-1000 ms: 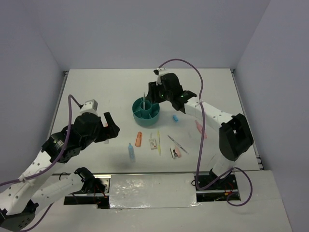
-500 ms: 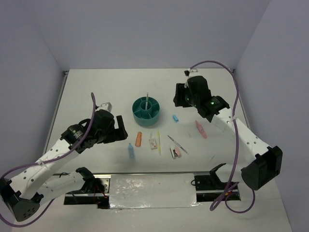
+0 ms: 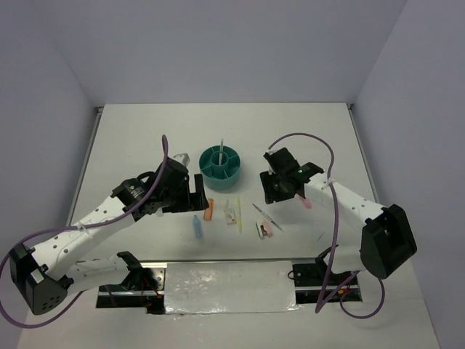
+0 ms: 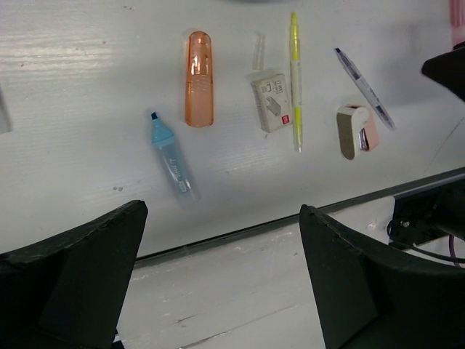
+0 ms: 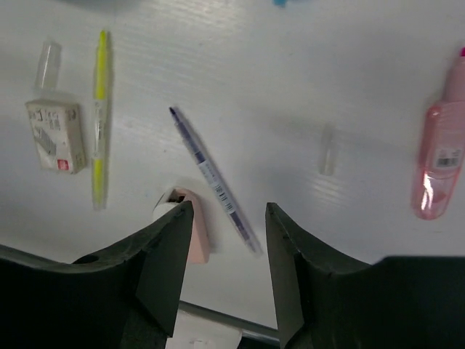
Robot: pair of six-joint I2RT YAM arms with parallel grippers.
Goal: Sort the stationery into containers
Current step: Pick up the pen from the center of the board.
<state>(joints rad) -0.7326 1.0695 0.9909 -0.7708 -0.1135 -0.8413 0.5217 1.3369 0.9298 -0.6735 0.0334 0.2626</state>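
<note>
Gaping empty: left pincer (image 4: 221,212), right pincer (image 5: 227,211); eraser (image 4: 272,102) label too small to read.

You're in a robotics lab test cell: a plain white tabletop (image 3: 138,138) boxed in by bare pale-grey panel walls (image 3: 218,51), with purple cables (image 3: 298,135) looping off bolted-down white robot arms (image 3: 80,233).

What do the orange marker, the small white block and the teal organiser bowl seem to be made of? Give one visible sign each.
Orange marker: translucent glossy plastic; light shows through the shell. White block: probably an eraser, matte, in a printed paper sleeve; material uncertain. Teal organiser bowl: likely moulded opaque plastic, uniform colour, smooth dividers.
</note>
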